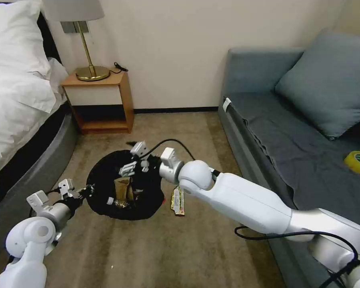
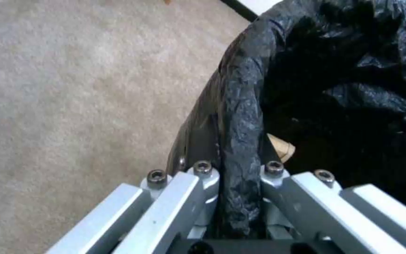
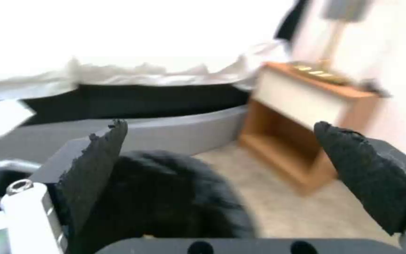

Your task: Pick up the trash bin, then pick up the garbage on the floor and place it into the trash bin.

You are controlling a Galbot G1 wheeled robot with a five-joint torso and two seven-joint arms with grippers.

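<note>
The trash bin (image 1: 124,186) was held off the floor, its rim pinched by the closed left end effector (image 2: 240,183). A brown paper bag (image 1: 123,188) and a bottle (image 1: 118,203) lay inside. The right end effector (image 3: 222,169) hovered above, wide open and empty. The bar wrapper (image 1: 178,201) lay on the floor beside the bin, seemingly left.
</note>
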